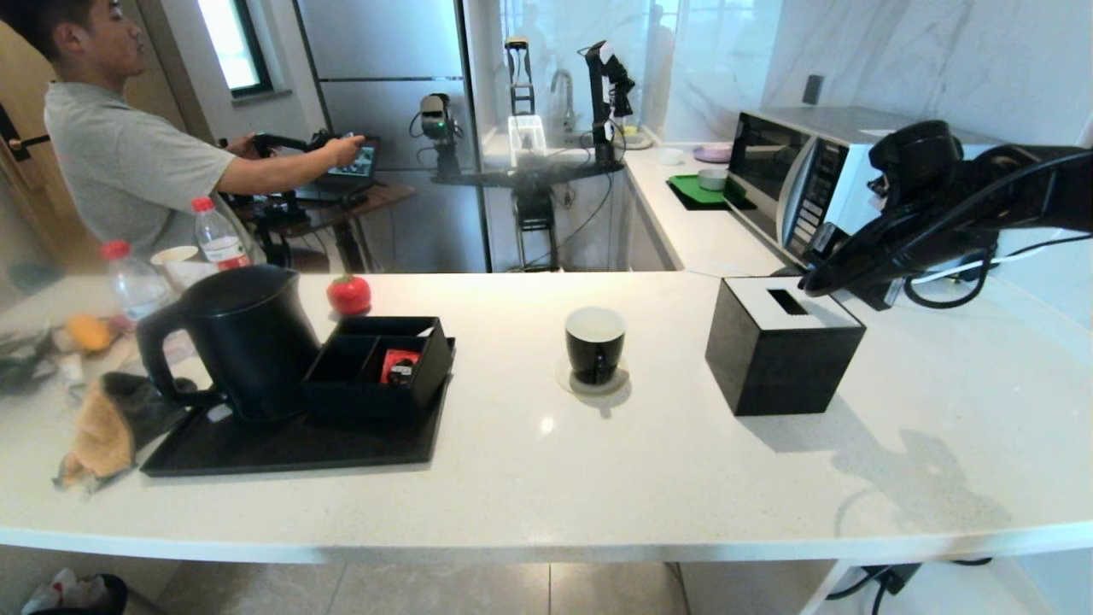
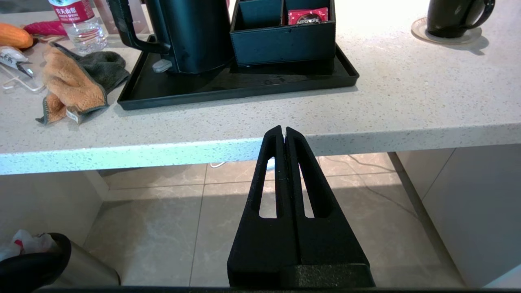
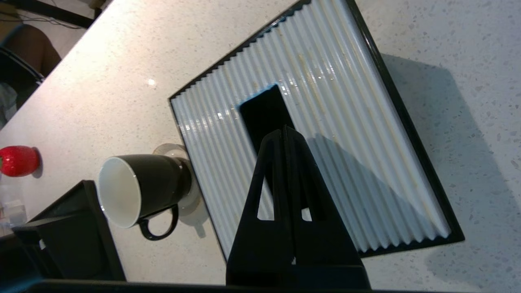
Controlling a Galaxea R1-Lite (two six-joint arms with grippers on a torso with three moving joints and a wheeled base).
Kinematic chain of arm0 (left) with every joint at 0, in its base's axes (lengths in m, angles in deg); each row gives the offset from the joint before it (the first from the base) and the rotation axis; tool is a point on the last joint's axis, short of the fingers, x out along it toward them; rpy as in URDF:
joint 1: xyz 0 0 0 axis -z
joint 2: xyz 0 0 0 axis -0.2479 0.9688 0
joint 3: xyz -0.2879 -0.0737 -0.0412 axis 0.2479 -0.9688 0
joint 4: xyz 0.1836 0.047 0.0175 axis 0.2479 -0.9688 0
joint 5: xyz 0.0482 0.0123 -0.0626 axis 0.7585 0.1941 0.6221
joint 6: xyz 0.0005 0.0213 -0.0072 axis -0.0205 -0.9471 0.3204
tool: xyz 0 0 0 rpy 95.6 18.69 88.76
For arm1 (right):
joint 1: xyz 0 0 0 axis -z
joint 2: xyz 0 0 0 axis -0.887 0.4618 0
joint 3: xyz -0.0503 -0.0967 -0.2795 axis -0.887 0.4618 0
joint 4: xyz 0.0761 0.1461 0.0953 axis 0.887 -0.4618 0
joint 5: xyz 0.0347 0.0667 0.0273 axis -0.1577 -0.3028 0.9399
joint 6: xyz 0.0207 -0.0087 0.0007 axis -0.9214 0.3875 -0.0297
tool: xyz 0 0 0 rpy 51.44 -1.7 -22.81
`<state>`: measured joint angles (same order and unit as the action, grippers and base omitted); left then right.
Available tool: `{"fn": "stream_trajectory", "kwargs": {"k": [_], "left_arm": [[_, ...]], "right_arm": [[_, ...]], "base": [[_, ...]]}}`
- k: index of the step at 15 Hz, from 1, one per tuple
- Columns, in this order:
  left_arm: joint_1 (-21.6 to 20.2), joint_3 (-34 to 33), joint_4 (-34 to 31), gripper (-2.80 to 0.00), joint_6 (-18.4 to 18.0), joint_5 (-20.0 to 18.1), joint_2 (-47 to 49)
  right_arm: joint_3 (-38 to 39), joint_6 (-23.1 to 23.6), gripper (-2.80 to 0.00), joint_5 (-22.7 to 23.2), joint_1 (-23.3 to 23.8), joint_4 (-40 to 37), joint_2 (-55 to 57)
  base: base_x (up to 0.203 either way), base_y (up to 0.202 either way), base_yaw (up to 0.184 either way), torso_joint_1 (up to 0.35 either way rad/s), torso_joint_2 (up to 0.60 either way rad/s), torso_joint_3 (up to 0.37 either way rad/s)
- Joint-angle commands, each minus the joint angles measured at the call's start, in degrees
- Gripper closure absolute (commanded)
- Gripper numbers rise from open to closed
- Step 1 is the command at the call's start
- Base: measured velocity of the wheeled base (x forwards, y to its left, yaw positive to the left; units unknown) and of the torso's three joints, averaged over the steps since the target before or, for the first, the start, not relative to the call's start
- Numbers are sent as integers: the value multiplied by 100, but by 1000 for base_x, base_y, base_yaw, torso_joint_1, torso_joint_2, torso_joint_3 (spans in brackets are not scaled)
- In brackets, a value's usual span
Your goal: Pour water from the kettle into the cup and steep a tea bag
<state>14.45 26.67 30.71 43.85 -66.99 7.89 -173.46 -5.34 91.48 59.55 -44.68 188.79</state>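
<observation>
The matte black kettle (image 1: 243, 337) (image 2: 191, 36) stands on a black tray (image 1: 290, 444) at the left of the counter, its loop handle turned left. The small black cup (image 1: 595, 342) (image 3: 138, 189) with a white, empty-looking inside sits on a round coaster mid-counter. A red tea bag packet shows in the black organiser box. My right gripper (image 1: 811, 282) (image 3: 284, 129) hangs shut and empty above the slot of the black tissue box (image 1: 781, 342), right of the cup. My left gripper (image 2: 283, 129) is shut and empty, low in front of the counter's front edge, outside the head view.
A black organiser box (image 1: 380, 363) on the tray holds a red packet (image 1: 400, 366). An orange-grey cloth (image 1: 102, 427), two red-capped bottles (image 1: 218, 235), a pale paper cup and a small red object (image 1: 348, 294) lie at the left. A microwave (image 1: 794, 184) stands back right. A person stands beyond the counter.
</observation>
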Motion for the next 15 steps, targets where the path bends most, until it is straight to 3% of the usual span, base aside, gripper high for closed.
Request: {"fn": "stream_trajectory", "kwargs": {"k": [1,5,9,13,15], "left_arm": [[-1,0,2,0,-8,0,0],[-1,0,2,0,-1,0,0],[-1,0,1,0,-1,0,0],[-1,0,2,0,-1,0,0],[-1,0,2,0,-1,0,0]], "right_arm": [[10,-11,0,4,4,-31,-305],[122,288,0,-5,-8,-67,-907],[1080,1222,0,-135,-12,121,-2053],[3160,2227,0,-399,-4,1078,-3619],[4718,2736,0,-430,-4,1626,-4740]], "base": [[0,0,0,0,0,0],[0,0,0,0,0,0],[0,0,0,0,0,0],[0,0,0,0,0,0],[0,0,0,0,0,0]]}}
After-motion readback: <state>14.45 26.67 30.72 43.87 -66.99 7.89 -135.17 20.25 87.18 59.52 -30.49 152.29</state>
